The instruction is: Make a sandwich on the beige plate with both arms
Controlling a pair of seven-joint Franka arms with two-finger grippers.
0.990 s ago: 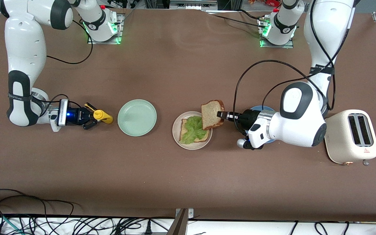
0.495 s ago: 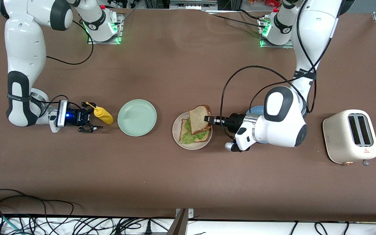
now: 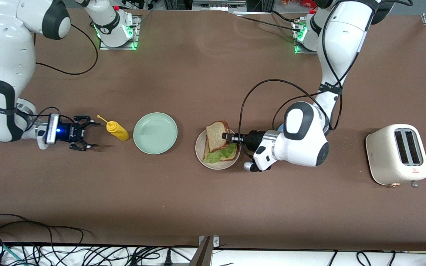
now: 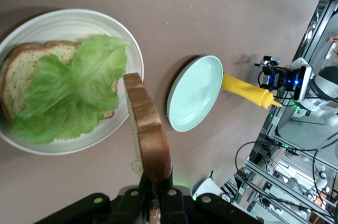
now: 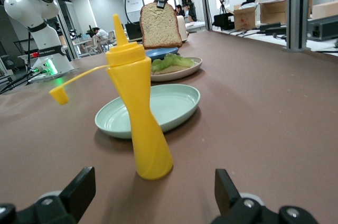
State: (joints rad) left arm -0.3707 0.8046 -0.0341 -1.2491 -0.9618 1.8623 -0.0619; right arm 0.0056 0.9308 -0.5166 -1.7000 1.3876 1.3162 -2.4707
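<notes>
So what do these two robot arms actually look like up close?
Both are glossy white, rounded segments with black bands at the joints and loose black cables looping alongside. The left arm and right arm stand on bases lit green. Each ends in a small black two-finger end effector: the left end effector and the right end effector, which shows a blue light at its wrist.

Bread slices: two, one clamped in the left gripper (image 3: 229, 137) as top slice (image 3: 217, 135), one lower slice (image 4: 31, 65) under it on the plate; lettuce leaf (image 3: 221, 153): one; plates: three, beige plate (image 3: 200, 153), mint-green plate (image 3: 155, 133), blue plate (image 5: 161, 52); mustard bottle (image 3: 117, 130): one, before the spread right gripper (image 3: 87, 135); toaster (image 3: 398, 154): one.
</notes>
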